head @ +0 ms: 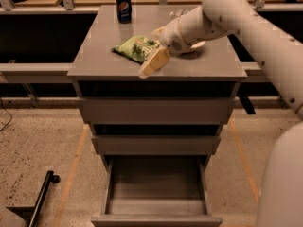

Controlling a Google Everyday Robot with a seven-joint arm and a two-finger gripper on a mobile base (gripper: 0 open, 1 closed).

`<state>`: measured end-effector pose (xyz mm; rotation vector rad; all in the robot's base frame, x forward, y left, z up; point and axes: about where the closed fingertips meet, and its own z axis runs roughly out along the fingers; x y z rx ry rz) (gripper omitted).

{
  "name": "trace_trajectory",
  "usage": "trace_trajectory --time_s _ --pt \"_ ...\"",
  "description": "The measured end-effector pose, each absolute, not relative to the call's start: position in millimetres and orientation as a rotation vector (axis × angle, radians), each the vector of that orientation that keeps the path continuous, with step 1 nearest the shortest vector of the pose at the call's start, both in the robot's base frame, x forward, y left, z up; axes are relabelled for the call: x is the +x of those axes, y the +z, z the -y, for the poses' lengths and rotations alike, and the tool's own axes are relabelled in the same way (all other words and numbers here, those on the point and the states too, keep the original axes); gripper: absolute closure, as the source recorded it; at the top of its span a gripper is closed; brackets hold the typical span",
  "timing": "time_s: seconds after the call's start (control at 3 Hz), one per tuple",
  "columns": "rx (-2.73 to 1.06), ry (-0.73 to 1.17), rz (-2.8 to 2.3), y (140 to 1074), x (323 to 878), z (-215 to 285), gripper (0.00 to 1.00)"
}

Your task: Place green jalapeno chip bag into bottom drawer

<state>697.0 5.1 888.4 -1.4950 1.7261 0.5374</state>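
Right beside the green jalapeno chip bag (135, 47), the end effector (152, 64) is hanging, open and empty; bottom drawer (156, 207) is sitting open below.

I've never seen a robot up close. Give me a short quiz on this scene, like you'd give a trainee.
1. True or false: the bottom drawer is pulled open.
2. What stands at the back of the cabinet top? A) a blue soda can B) a mug C) a bottle
3. Name the thing lying right by the gripper, near the top's front edge.
Key: 1 true. 2 A. 3 the green jalapeno chip bag.
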Motion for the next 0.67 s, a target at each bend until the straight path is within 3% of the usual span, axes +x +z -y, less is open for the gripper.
trace_trajectory --time_s 0.33,0.67 --pt "-1.465 0.579 -1.707 877 728 -17 0.0" --pt "-1.45 0.601 -1.706 869 749 -25 0.15"
